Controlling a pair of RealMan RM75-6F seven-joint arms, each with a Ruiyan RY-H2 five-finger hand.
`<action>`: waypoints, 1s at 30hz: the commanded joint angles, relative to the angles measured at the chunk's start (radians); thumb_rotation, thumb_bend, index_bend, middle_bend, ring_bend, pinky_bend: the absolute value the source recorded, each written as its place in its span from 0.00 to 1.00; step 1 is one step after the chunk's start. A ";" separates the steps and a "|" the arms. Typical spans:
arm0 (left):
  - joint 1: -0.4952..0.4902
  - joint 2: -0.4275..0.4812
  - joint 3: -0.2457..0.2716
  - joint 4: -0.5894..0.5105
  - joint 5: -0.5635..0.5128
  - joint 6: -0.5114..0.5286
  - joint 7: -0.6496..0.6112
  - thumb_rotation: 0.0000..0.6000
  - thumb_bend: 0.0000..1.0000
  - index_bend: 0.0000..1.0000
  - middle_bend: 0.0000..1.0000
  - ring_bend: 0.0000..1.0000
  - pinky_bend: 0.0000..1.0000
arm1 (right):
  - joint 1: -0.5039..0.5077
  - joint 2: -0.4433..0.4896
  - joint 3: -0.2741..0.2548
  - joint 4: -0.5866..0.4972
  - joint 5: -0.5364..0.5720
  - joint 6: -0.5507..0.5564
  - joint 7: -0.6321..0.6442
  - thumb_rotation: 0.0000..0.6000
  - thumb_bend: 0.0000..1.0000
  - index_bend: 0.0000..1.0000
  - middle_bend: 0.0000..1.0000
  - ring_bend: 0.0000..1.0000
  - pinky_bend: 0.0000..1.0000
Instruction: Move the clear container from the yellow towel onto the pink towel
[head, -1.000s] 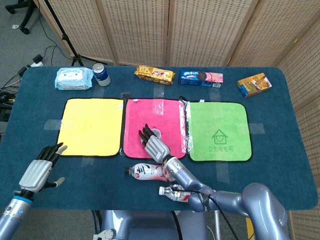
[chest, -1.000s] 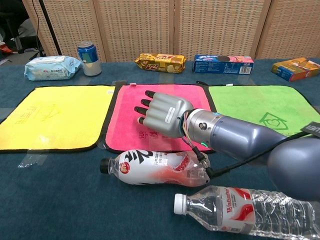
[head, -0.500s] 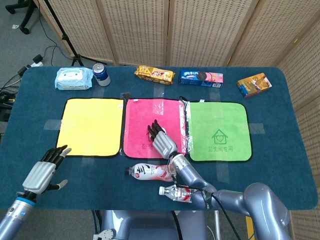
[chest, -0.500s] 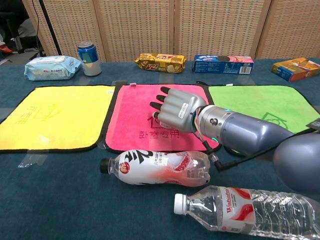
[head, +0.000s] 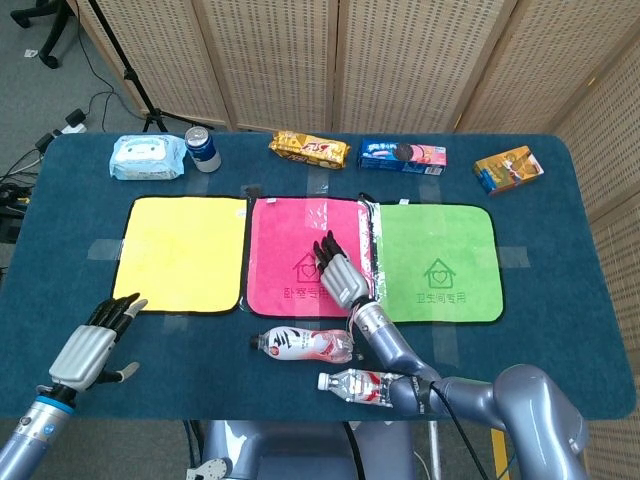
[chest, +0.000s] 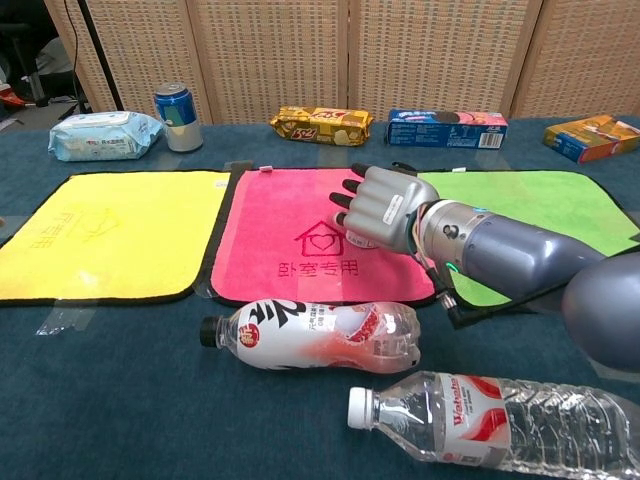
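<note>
While the right hand (head: 340, 272) is down at the right edge of the pink towel (head: 285, 240), its fingers are spread and it holds nothing. The left hand (head: 95, 340) hangs over the table (head: 60, 220) near the yellow towel's (head: 185, 250) front left corner, fingers extended and empty. I cannot make out the clear container in either view. Two plastic bottles (head: 305, 345) lie in front of the pink towel.

Dark blue tabletop (head: 560, 330) carries a yellow towel (head: 182, 253), a pink towel (head: 295, 255) printed with a darker house-and-heart mark, and a green towel (head: 435, 262), all edged in black; the right hand (chest: 378, 207) is grey with black fingertips.
</note>
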 joint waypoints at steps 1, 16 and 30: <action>0.000 0.000 0.001 -0.001 0.001 0.000 0.000 1.00 0.23 0.00 0.00 0.00 0.00 | -0.005 0.005 -0.005 0.003 0.013 0.006 -0.004 1.00 0.67 0.15 0.01 0.00 0.03; 0.000 0.003 0.009 -0.012 0.011 0.002 0.004 1.00 0.23 0.00 0.00 0.00 0.00 | -0.031 0.022 -0.007 0.023 0.140 0.049 -0.061 1.00 0.67 0.15 0.01 0.00 0.03; 0.001 0.005 0.011 -0.012 0.018 0.010 -0.003 1.00 0.23 0.00 0.00 0.00 0.00 | -0.040 0.039 -0.019 0.015 0.229 0.088 -0.117 1.00 0.67 0.15 0.01 0.00 0.03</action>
